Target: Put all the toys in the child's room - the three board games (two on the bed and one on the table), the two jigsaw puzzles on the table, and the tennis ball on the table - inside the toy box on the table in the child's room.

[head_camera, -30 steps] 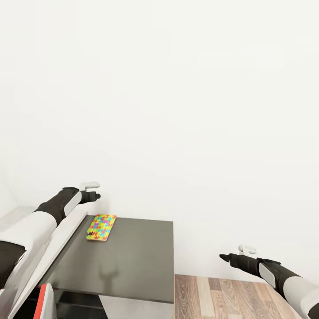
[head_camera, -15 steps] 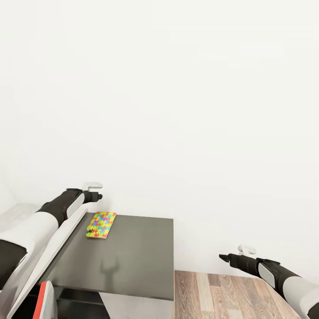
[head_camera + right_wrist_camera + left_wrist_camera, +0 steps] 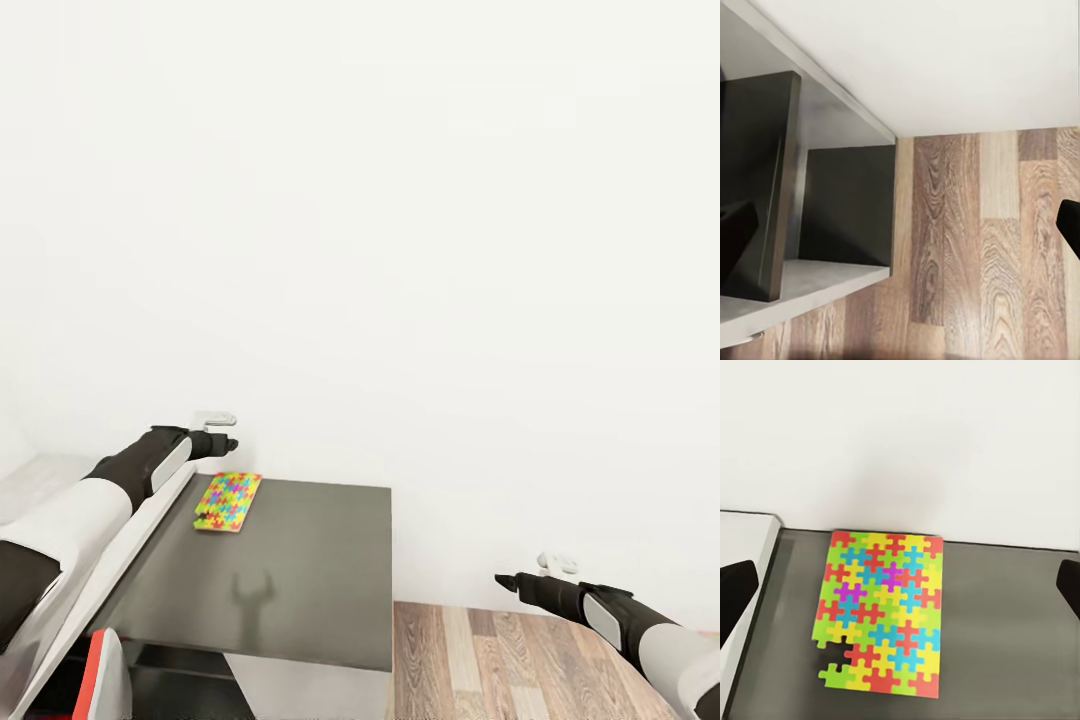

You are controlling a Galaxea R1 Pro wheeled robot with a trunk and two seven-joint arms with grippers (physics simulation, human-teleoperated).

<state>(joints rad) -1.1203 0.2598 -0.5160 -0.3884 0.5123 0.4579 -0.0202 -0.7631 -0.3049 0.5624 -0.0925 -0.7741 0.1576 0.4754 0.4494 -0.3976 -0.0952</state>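
A jigsaw puzzle (image 3: 228,502) lies flat on the dark grey top of the table (image 3: 300,590), near its far left corner, close to the white wall (image 3: 400,250) and just beside the raised pale grey desk top (image 3: 40,480) on the left. The left gripper (image 3: 228,443) hangs in the air above and slightly behind the puzzle, not touching it; in the left wrist view the puzzle (image 3: 881,611) sits between the two dark fingertips (image 3: 735,596), which stand wide apart at the picture's edges and hold nothing. The puzzle's long axis runs from the robot toward the wall, roughly in line with the table's left edge, and a piece is missing at its near left corner. The right gripper (image 3: 503,579) is well apart from the table, out over the wood floor (image 3: 520,660); its fingers (image 3: 735,232) are also spread wide and empty.
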